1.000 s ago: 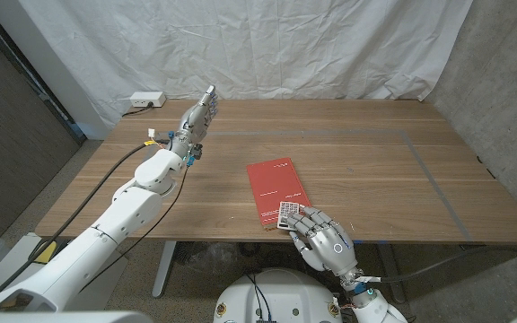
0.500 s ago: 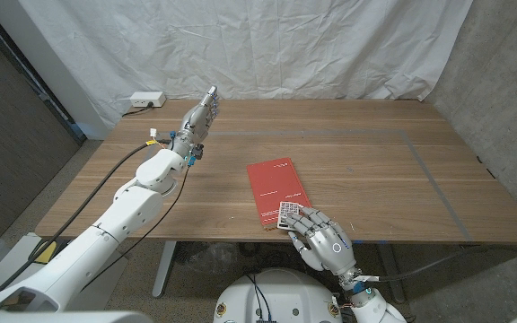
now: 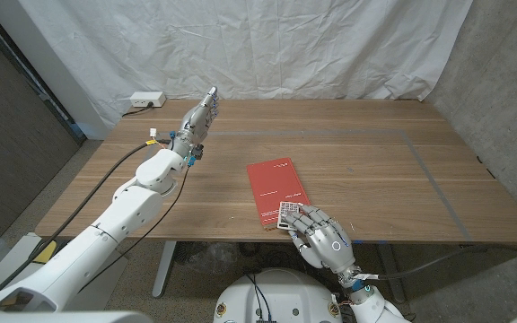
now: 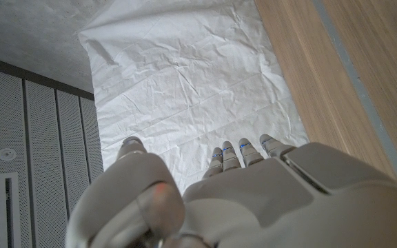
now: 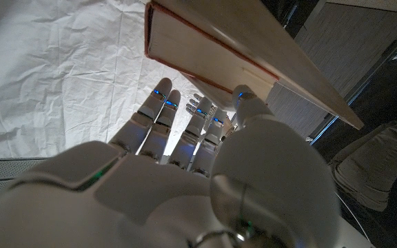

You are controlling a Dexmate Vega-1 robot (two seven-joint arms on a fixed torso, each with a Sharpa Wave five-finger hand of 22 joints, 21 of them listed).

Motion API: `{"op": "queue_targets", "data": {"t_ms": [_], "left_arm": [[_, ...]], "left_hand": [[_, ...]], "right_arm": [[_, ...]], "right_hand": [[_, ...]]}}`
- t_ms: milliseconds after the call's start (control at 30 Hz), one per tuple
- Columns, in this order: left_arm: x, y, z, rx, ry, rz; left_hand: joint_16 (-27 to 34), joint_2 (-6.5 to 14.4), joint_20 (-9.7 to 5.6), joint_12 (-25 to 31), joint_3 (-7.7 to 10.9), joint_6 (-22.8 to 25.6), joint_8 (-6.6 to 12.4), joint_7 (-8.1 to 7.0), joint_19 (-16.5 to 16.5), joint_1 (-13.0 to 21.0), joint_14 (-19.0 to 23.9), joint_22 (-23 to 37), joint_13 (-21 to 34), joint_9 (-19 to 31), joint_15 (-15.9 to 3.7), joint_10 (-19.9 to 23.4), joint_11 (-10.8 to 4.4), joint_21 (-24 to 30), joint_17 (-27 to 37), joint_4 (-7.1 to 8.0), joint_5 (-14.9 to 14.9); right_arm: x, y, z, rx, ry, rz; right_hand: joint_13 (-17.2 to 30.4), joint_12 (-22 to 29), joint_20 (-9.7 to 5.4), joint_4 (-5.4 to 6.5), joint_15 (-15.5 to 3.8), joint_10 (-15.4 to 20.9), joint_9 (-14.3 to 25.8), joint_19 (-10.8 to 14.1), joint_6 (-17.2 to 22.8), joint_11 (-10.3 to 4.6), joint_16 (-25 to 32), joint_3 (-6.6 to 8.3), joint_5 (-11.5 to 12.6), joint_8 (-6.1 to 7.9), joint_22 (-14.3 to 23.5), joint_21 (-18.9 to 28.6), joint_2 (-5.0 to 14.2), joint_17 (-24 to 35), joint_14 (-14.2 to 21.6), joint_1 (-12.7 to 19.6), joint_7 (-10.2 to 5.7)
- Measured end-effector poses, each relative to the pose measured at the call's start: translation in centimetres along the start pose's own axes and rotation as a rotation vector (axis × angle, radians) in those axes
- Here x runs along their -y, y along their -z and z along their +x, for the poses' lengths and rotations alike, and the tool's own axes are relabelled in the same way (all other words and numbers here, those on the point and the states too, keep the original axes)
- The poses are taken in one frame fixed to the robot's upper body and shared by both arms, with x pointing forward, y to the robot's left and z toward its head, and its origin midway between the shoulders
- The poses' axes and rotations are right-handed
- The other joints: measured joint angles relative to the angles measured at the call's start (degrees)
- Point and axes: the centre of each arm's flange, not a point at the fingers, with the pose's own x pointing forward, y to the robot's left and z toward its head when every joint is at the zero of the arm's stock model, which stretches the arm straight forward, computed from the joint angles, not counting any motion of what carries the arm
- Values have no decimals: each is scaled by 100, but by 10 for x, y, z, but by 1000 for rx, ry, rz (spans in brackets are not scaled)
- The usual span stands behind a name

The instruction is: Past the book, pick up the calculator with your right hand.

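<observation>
A red book [image 3: 276,190] lies on the wooden table [image 3: 366,170] near its front edge. A small calculator [image 3: 286,215] with a grid of keys lies at the book's near right corner. My right hand [image 3: 322,239] comes up from the front edge, and its fingertips [image 3: 300,215] touch the calculator's near end without closing round it. In the right wrist view the right hand [image 5: 185,179] has its fingers stretched out under the book's edge [image 5: 205,48]. My left hand [image 3: 200,115] is held up over the far left of the table, fingers straight and holding nothing; the left hand [image 4: 253,193] also fills the left wrist view.
A white power strip [image 3: 145,100] lies at the table's far left corner. Grey tape lines [image 3: 424,170] mark a rectangle on the tabletop. A white sheet [image 3: 267,45] hangs behind the table. Bare wood stretches right of the book.
</observation>
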Motion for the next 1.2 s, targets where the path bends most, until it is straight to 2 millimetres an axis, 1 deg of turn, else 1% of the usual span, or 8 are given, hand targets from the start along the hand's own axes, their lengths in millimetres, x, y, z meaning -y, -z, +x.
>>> {"op": "queue_targets", "data": {"t_ms": [100,233,267,400,500,967,1067,1200], "left_arm": [[0,1,0,-4,0,3],[2,-1,2,-3,6,6],[4,-1,3,-2,8,7],[5,-3,3,-1,10,9],[5,-4,3,-1,11,12],[5,-3,4,-7,13,14],[4,-3,5,-7,13,14],[3,-3,7,-7,12,11]], "left_hand": [[0,0,0,0,-16,0,0,0,0,0,0,0,0,0,0,0,0,0,0,16,0],[0,0,0,0,-16,0,0,0,0,0,0,0,0,0,0,0,0,0,0,17,0],[0,0,0,0,-16,0,0,0,0,0,0,0,0,0,0,0,0,0,0,17,0],[0,0,0,0,-16,0,0,0,0,0,0,0,0,0,0,0,0,0,0,16,0],[0,0,0,0,-15,0,0,0,0,0,0,0,0,0,0,0,0,0,0,16,0],[0,0,0,0,-30,0,0,0,0,0,0,-1,0,0,0,0,0,0,0,30,0],[0,0,0,0,-30,0,0,0,0,0,0,-1,0,0,0,0,0,0,0,30,0],[0,0,0,0,-54,0,0,0,0,0,0,-1,0,0,0,0,0,0,0,6,0]], "right_arm": [[-2,3,0,-15,-2,-7],[-4,7,0,-41,-4,-17],[-3,1,0,-6,12,4],[-3,0,0,-6,20,6],[-3,-1,-1,-2,25,9],[-2,-1,-1,-6,40,16],[-1,0,0,-6,43,16],[-1,0,2,-5,47,16]], "right_hand": [[0,14,-1,0,-24,41,7,1,94,7,0,0,0,32,0,0,11,4,26,11,-9],[22,102,-11,0,-29,266,29,75,308,3,23,0,0,145,0,21,51,28,160,84,-7],[26,109,-30,0,-28,318,29,93,383,-4,25,0,-12,173,0,35,50,28,219,111,-10],[-11,145,-31,0,-50,510,25,175,790,4,27,0,-107,306,28,45,108,28,358,166,8],[-42,145,-31,0,-51,571,24,175,936,-14,27,0,-136,366,28,45,131,28,400,189,-12],[-110,141,-30,64,-70,793,-20,297,1219,3,67,64,-245,413,55,122,330,55,605,293,-12],[-110,129,-52,64,-87,803,-20,363,1229,-6,67,64,-267,413,54,122,403,55,654,306,-22],[-109,119,-41,87,-70,866,-27,370,1292,13,112,40,-295,413,54,152,412,54,687,315,-23]]}}
